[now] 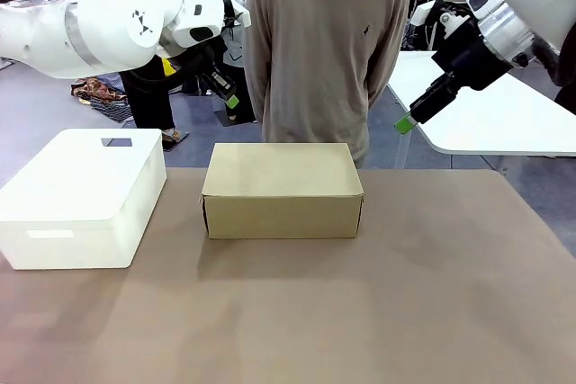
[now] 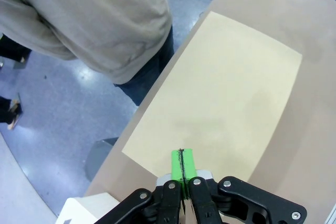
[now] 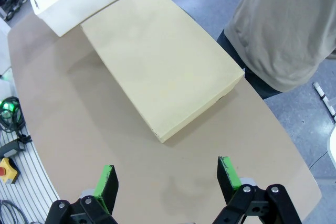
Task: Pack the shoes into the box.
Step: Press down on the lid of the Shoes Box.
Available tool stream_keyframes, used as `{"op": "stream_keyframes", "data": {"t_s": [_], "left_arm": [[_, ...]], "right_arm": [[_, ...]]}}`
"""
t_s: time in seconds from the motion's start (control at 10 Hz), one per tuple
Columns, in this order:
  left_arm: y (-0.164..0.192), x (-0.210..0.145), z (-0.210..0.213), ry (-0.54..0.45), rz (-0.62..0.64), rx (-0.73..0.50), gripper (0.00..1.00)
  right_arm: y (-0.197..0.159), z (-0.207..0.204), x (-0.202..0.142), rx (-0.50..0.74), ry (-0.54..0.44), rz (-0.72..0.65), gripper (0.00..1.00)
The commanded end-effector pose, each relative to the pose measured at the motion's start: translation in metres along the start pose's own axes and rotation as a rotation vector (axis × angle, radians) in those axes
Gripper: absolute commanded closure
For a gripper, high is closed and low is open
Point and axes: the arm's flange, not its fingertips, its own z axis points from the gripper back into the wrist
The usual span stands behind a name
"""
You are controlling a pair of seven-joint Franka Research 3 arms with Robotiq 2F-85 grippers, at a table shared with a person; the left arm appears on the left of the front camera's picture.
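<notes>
The tan cardboard box [image 1: 283, 188] stands with its lid down on the brown table, at the far middle; it also lies below both wrist cameras as a box [image 2: 220, 93] and a box [image 3: 163, 56]. The shoes are on the floor at the back left. My left gripper [image 1: 232, 96] hangs high at the left behind the box, its green pads [image 2: 182, 163] pressed together with nothing between them. High at the right, my right gripper [image 1: 403, 123] is raised off the table; its fingers [image 3: 229, 172] stand wide apart and empty.
A large white rounded box [image 1: 83, 195] with its lid on sits at the table's left. A person in a beige sweater [image 1: 326, 42] stands at the far edge right behind the cardboard box. A white table [image 1: 490, 114] stands at the back right.
</notes>
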Motion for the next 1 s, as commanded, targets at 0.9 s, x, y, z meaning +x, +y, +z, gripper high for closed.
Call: {"op": "stream_keyframes", "data": {"t_s": [0.9], "left_arm": [[0.029, 0.062, -0.092, 0.21, 0.204, -0.072, 1.0]], "right_arm": [[0.0, 0.001, 0.002, -0.003, 0.008, 0.0, 0.0]]}}
